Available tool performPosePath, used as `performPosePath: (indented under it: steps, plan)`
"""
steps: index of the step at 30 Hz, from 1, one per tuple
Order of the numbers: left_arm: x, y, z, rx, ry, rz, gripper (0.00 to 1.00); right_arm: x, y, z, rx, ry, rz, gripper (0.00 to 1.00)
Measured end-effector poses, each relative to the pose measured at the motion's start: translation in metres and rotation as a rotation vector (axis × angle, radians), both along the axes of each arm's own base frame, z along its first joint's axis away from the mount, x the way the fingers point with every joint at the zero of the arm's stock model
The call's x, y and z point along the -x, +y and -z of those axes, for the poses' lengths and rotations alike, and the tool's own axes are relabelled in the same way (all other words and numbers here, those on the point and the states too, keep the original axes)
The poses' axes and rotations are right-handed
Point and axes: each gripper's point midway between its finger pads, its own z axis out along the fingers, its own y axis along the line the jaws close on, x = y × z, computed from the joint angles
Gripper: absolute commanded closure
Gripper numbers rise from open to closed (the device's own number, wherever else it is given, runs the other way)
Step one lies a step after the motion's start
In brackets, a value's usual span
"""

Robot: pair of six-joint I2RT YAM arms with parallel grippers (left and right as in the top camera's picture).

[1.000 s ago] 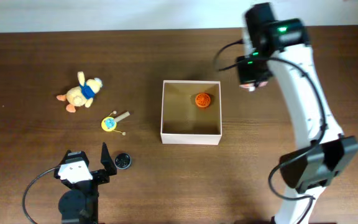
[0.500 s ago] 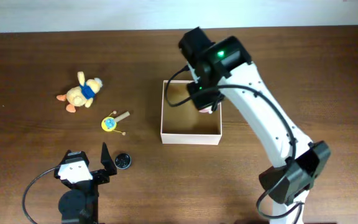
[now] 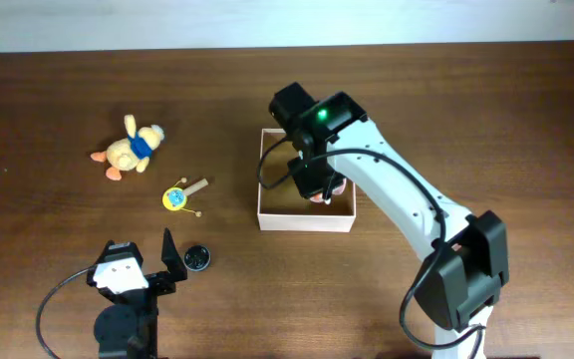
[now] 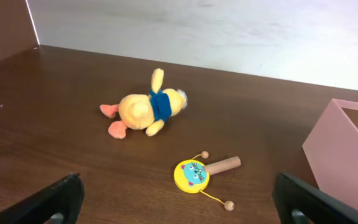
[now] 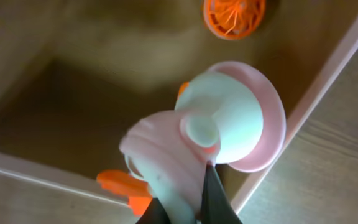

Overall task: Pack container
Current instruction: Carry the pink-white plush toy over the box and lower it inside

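- The container (image 3: 305, 221) sits just right of the overhead frame's middle, on the brown table (image 3: 48, 80). It is square and shallow, with pale pinkish walls and a tan floor.
- The right gripper (image 3: 319, 189) reaches in over the box's right half, its arm crossing from the lower right of the frame.
- In the right wrist view its pincer (image 5: 182, 196) is narrowed onto a pink toy (image 5: 229, 118) — a pale mint body, a pink rim and orange bits at the lower left. The dark fingers (image 5: 216, 199) press into the toy's lower side.
- The toy hangs over the tan floor, close to the box wall at the right of that view. I cannot tell whether it touches the floor.
- An orange ball (image 5: 234, 14) lies inside the box at the top edge of the right wrist view.
- The left gripper (image 4: 178, 193) is at the lower left of the overhead frame — pincer spread wide, nothing between the fingers.
- A small black round thing (image 3: 197, 259) lies just beside it.
- A plush duck (image 3: 130, 148) with a blue scarf lies in the upper left, well apart from the box.
- A yellow rattle drum (image 3: 180, 196) with a wooden handle lies between the duck and the box.
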Motion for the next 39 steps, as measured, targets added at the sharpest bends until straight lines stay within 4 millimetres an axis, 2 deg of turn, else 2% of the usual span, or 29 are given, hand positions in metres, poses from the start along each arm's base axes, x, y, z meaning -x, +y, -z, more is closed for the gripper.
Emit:
performPosePath:
  steps: [8, 18, 27, 35, 39]
  plan:
    - [0.000, 0.000, 0.000, 0.000, 0.000, 0.000, 0.01, -0.001, 0.001, 0.027, -0.005, -0.002, 0.033, 0.96]
    - [0.000, 0.000, 0.000, 0.000, 0.000, 0.000, 0.01, 0.009, -0.006, 0.060, 0.013, 0.027, 0.088, 0.96]
    - [0.000, 0.000, 0.000, 0.000, 0.000, 0.000, 0.01, 0.003, -0.001, 0.063, -0.016, -0.001, 0.109, 0.96]
    - [0.000, 0.000, 0.000, 0.000, 0.000, 0.000, 0.01, 0.000, 0.012, 0.063, -0.053, -0.021, 0.097, 0.94]
    - [0.000, 0.000, 0.000, 0.000, 0.000, 0.000, 0.01, 0.004, 0.022, 0.062, -0.064, -0.022, 0.074, 0.94]
